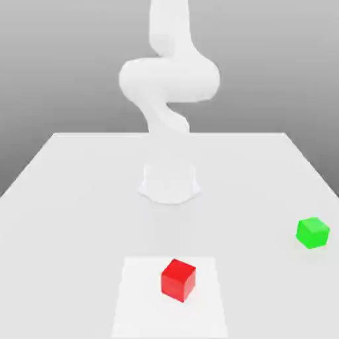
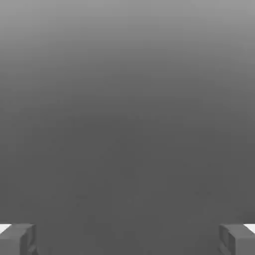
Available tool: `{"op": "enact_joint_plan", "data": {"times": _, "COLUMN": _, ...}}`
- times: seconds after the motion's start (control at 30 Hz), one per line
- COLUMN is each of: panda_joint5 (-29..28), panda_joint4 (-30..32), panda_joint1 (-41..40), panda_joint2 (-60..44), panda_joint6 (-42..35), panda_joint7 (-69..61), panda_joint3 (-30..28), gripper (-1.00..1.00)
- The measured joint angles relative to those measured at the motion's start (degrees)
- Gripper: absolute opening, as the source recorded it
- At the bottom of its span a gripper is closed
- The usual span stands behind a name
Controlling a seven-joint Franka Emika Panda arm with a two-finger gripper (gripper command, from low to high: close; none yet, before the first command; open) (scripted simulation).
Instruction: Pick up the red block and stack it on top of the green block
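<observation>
The red block [image 1: 177, 279] sits on the white table near its front edge, about in the middle. The green block [image 1: 312, 232] rests on the table toward the exterior view's right, a little farther back than the red one. The white arm [image 1: 169, 79] rises from its base at the table's middle, well behind both blocks. In the hand view my gripper [image 2: 127, 239] is open: its grey fingertips [image 2: 17, 239] stand far apart, with nothing between them and plain grey beyond.
The white table [image 1: 66, 198] spreads wide around both blocks. A paler square patch [image 1: 139, 304] lies under the red block. The arm's round base [image 1: 169, 182] stands at the table's middle.
</observation>
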State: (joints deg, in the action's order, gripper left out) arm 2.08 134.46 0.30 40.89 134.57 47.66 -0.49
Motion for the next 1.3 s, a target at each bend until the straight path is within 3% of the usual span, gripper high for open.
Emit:
{"op": "enact_joint_plan", "data": {"times": 0.4, "panda_joint5": 6.26, "panda_joint4": 13.60, "panda_joint1": 0.28, "panda_joint2": -25.98, "panda_joint6": 14.39, "panda_joint7": 12.78, "panda_joint3": 2.24, "gripper": 0.00}}
{"op": "enact_joint_plan", "data": {"times": 0.53, "panda_joint5": 4.36, "panda_joint4": 18.12, "panda_joint1": -0.32, "panda_joint2": -34.17, "panda_joint6": 19.30, "panda_joint7": 19.76, "panda_joint3": 3.61, "gripper": 0.00}}
{"op": "enact_joint_plan", "data": {"times": 0.67, "panda_joint5": -1.27, "panda_joint4": 22.10, "panda_joint1": -0.57, "panda_joint2": -42.10, "panda_joint6": 24.37, "panda_joint7": 28.86, "panda_joint3": 3.37, "gripper": 0.00}}
{"op": "enact_joint_plan", "data": {"times": 0.87, "panda_joint5": -3.68, "panda_joint4": 21.18, "panda_joint1": 0.72, "panda_joint2": -54.32, "panda_joint6": 34.56, "panda_joint7": 31.44, "panda_joint3": 1.67, "gripper": 0.00}}
{"op": "enact_joint_plan", "data": {"times": 0.9, "panda_joint5": -3.72, "panda_joint4": 21.03, "panda_joint1": 0.83, "panda_joint2": -55.59, "panda_joint6": 35.64, "panda_joint7": 31.51, "panda_joint3": 1.54, "gripper": -1.00}}
{"op": "enact_joint_plan", "data": {"times": 1.13, "panda_joint5": -3.92, "panda_joint4": 21.03, "panda_joint1": 0.80, "panda_joint2": -55.50, "panda_joint6": 35.65, "panda_joint7": 31.68, "panda_joint3": 1.57, "gripper": -1.00}}
{"op": "enact_joint_plan", "data": {"times": 1.3, "panda_joint5": -3.01, "panda_joint4": 22.32, "panda_joint1": 0.51, "panda_joint2": -46.51, "panda_joint6": 27.98, "panda_joint7": 30.97, "panda_joint3": 2.09, "gripper": -1.00}}
